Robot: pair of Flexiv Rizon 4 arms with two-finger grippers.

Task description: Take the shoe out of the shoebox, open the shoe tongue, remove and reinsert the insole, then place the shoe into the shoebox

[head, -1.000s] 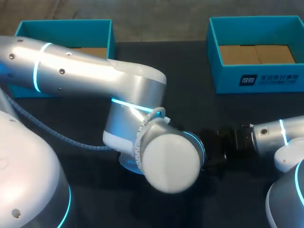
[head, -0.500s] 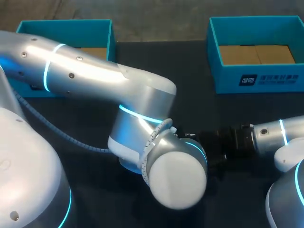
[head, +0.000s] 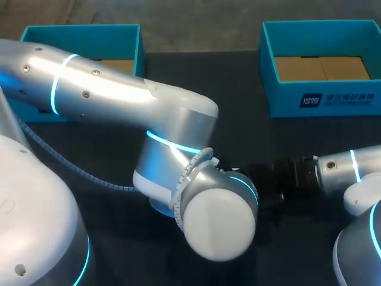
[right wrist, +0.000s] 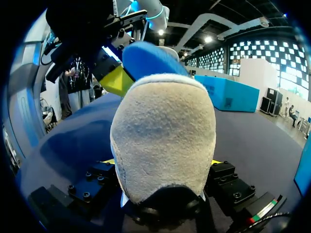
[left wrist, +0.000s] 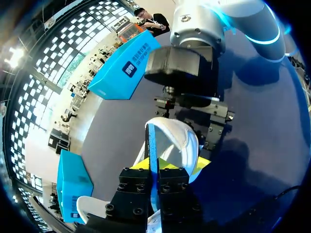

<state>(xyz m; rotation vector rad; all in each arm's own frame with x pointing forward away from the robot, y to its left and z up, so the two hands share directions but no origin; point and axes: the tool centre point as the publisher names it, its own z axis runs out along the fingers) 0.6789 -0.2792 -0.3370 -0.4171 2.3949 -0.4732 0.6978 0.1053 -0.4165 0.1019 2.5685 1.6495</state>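
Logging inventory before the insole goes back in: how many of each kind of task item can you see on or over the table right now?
shoeboxes: 2, both teal
shoe: 1
insole: 1, blue, partly in the shoe
Total: 4

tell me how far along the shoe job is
Done: the shoe is out of the shoebox, clamped by the right gripper. In hand: the left gripper pinches the blue insole at the shoe's opening; going out or in, unclear. Left: getting the insole fully back in, then boxing the shoe.
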